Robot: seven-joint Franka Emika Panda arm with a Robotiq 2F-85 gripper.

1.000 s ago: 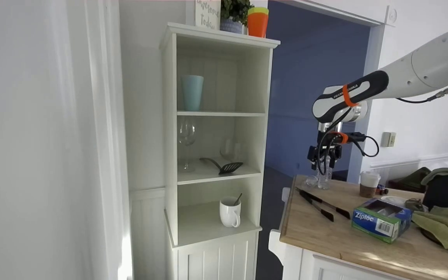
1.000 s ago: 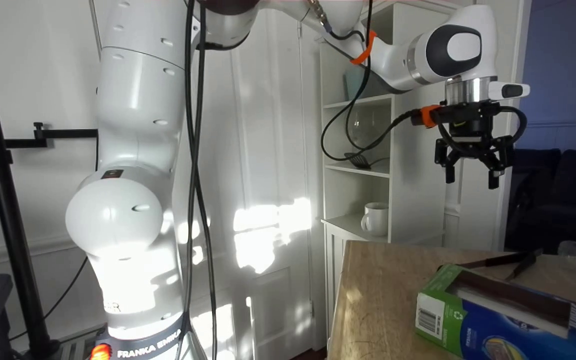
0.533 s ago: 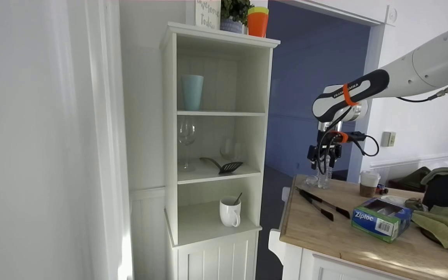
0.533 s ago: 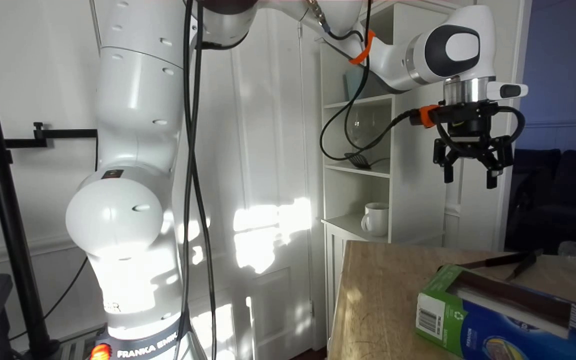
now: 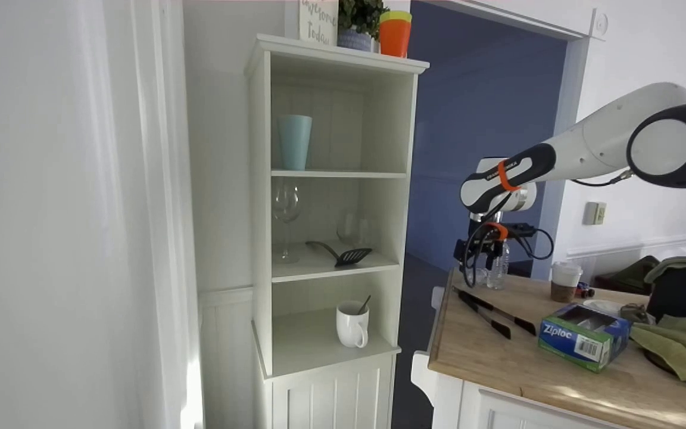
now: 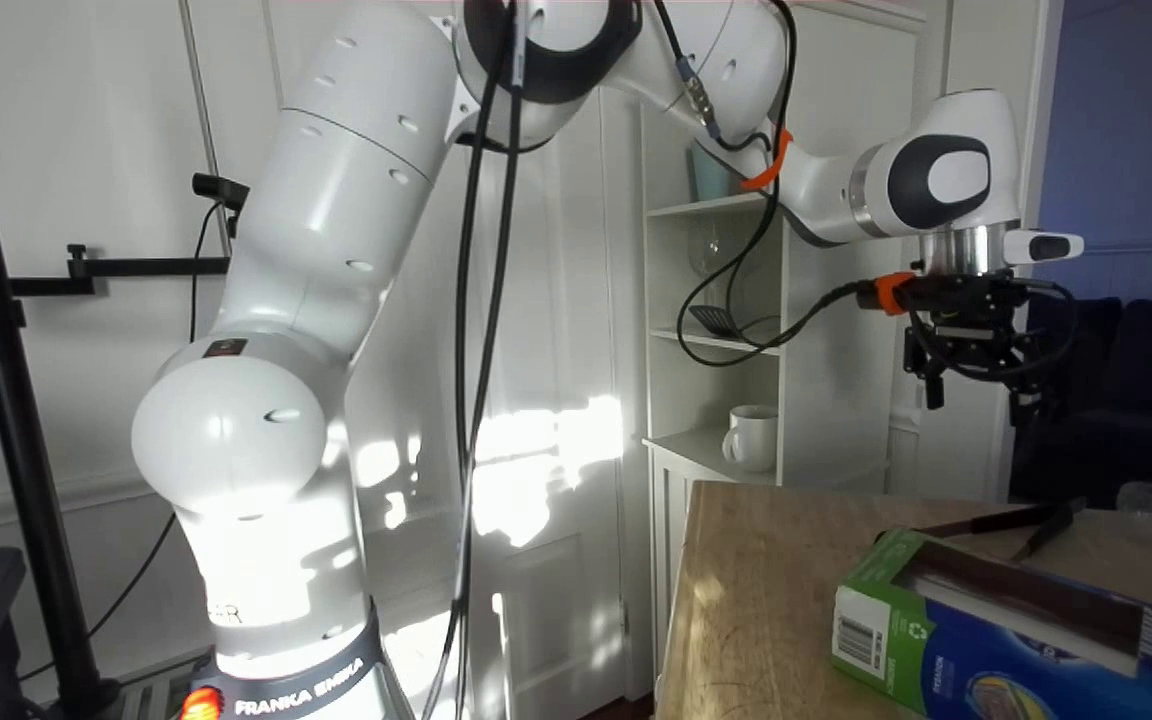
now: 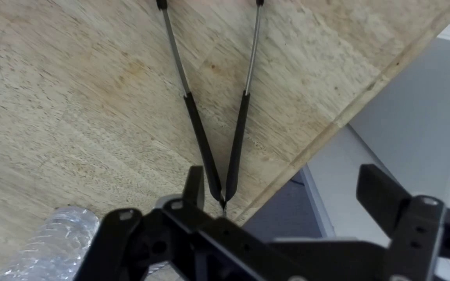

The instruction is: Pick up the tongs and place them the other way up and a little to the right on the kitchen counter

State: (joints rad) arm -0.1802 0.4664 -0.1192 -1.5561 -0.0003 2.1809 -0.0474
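Below the matt gripper (image 7: 281, 181), the tongs (image 7: 201, 140) pair smooth metal shafts with dull, plastic-looking sleeves on a counter (image 7: 92, 117) of grained wood, with a glossy, clear plastic bottle (image 7: 53, 246) near the gripper and a smooth cardboard box (image 5: 584, 336) and matt cloth (image 5: 685, 348) farther off.

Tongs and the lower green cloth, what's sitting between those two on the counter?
In an exterior view, the Ziploc box sits between the tongs and the lower green cloth.

A white door (image 6: 566, 300) is being dappled by sunlight (image 6: 591, 430). A blue wall (image 5: 480, 89) is being framed by a doorway (image 5: 574, 89) beside the cupboard (image 5: 318, 208).
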